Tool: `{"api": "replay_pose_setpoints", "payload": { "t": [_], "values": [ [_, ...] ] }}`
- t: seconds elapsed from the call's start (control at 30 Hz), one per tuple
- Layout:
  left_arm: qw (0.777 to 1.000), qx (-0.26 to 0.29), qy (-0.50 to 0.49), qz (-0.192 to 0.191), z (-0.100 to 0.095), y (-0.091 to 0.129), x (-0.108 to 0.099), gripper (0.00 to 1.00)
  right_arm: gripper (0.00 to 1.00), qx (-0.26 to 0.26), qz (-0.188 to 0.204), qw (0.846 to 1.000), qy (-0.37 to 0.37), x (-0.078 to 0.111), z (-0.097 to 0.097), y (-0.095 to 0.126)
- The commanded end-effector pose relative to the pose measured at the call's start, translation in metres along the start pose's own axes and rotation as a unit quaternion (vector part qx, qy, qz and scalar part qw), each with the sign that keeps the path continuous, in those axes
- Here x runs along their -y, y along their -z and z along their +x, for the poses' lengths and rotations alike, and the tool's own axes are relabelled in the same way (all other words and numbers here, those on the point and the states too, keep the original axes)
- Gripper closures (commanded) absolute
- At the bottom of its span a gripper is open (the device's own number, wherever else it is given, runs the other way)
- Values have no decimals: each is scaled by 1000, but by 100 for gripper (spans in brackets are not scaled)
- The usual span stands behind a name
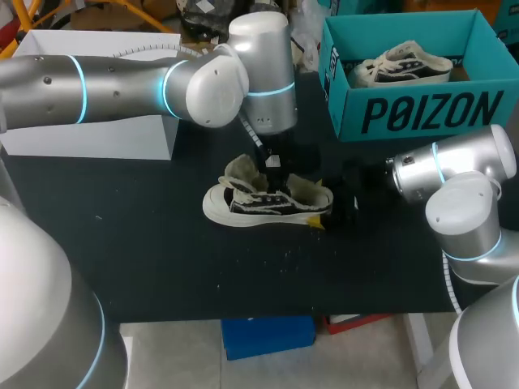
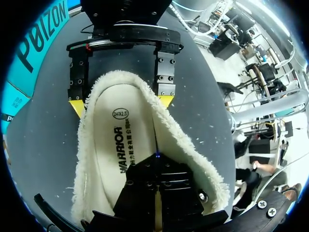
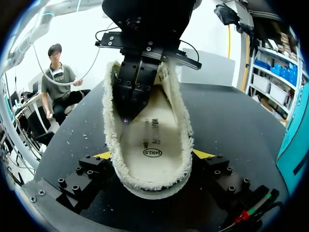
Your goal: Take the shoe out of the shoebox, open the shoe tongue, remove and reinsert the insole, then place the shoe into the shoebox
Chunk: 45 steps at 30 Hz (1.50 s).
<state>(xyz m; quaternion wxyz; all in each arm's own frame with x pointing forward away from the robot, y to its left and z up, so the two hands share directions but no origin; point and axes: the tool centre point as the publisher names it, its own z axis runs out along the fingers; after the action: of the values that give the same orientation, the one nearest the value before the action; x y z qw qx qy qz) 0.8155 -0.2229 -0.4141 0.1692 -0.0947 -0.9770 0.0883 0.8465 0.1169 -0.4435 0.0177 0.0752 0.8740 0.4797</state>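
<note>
On the black table (image 1: 122, 243), near and left of the teal shoebox (image 1: 422, 113), the sneaker (image 1: 259, 207) stands on its sole, toe to the left. The right tool (image 3: 153, 154) straddles its heel, fingers set wide and pressed to both fleecy sides. The left tool (image 3: 129, 111), fingers drawn together, reaches down inside onto the insole (image 2: 120, 145); whether it pinches it I cannot tell. A likely failure is that a pull lifts the whole sneaker because the heel hold slips on the soft fleece. The insole could also buckle and jam inside.
</note>
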Motion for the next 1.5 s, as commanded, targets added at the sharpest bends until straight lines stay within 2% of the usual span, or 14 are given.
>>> {"api": "replay_pose_setpoints", "payload": {
  "t": [0.03, 0.23, 0.63, 0.67, 0.7, 0.8, 0.93, 1.1, 1.33, 1.5],
  "values": [
    [1000, 12, 4, 23, 0, -11, -5, 100, 100, 1, 0, 1000, -1, 0, 0, -1],
    [999, 20, 7, 37, 1, -11, -8, 100, 100, 1, 0, 1000, -1, 0, 0, -1],
    [1000, -4, 17, 11, -5, -12, 0, 100, 100, 1, 0, 1000, -1, 0, 0, -1],
    [1000, -4, 16, 10, -5, -13, 0, 88, 100, 1, 0, 1000, -1, 0, 0, -1],
    [1000, -5, 16, 9, -6, -14, 1, 82, 100, 1, 0, 1000, -1, 0, 0, -1],
    [1000, 1, 24, -4, -6, -17, 2, 77, 100, 1, 0, 1000, -1, 0, 0, -1],
    [999, 27, 23, -16, -5, -17, 1, 65, 100, 1, 0, 1000, -1, 0, 0, -1],
    [997, 59, 31, -40, -6, -15, 0, 68, 100, 1, 0, 1000, -1, 0, 0, -1],
    [986, 132, 55, -82, -4, -15, -8, 68, 100, 1, 0, 1000, -1, 0, 0, -1],
    [980, 156, 56, -107, -7, -20, -17, 66, 100, 1, 0, 1000, -1, 0, 0, -1]
  ]
}}
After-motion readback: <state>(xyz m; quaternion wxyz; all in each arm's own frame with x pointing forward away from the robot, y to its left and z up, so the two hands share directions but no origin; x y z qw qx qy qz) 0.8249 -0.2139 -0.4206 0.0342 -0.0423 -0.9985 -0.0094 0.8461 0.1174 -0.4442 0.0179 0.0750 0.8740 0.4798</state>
